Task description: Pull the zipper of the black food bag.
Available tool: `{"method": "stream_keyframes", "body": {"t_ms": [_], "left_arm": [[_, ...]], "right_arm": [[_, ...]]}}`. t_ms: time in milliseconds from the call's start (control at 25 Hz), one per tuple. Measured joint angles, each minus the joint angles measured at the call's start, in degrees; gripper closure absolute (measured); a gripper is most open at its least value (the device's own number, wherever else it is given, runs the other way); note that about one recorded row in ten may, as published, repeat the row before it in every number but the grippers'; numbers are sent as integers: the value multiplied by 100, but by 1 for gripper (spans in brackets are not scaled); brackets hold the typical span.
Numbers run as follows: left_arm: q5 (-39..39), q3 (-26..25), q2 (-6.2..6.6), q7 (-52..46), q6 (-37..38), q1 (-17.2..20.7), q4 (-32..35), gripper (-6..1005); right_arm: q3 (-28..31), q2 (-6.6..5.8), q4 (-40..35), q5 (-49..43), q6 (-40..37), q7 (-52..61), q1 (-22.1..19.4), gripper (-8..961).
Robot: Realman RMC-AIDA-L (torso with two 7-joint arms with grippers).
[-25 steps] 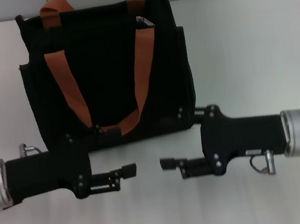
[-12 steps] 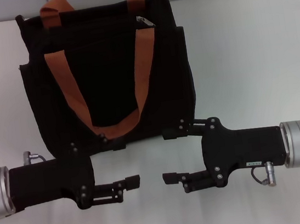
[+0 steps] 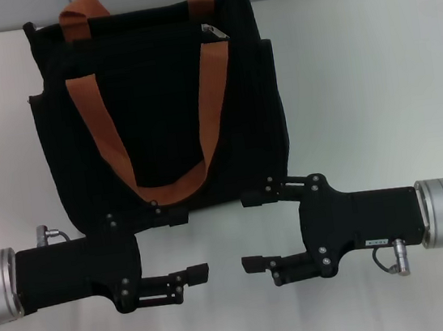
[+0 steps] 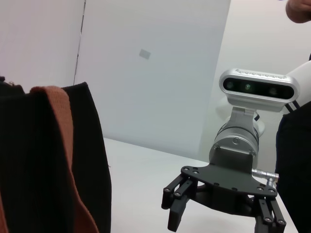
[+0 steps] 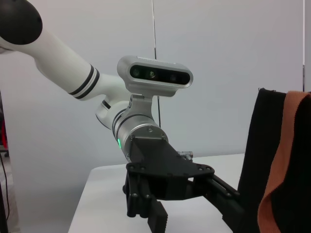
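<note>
Head view: the black food bag (image 3: 157, 109) stands upright left of centre on the white bench (image 3: 376, 96), its zipper (image 3: 213, 31) at the top edge. Both the left hand (image 3: 180, 252) and the right hand (image 3: 253, 231) hover released, facing each other in front of the bag, touching nothing.

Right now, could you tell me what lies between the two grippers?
Only bare white table in the head view, between left gripper and right gripper.

Bare worktop (image 3: 364, 73) right of black food bag (image 3: 157, 109); both hands face tip-to-tip, near its front.
</note>
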Motion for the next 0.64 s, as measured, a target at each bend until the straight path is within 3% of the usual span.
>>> {"method": "stream_keyframes", "body": {"t_ms": [640], "left_arm": [[0, 0, 4, 37, 62, 12, 2, 171]], "right_arm": [[0, -11, -1, 0, -24, 2, -6, 140]]}}
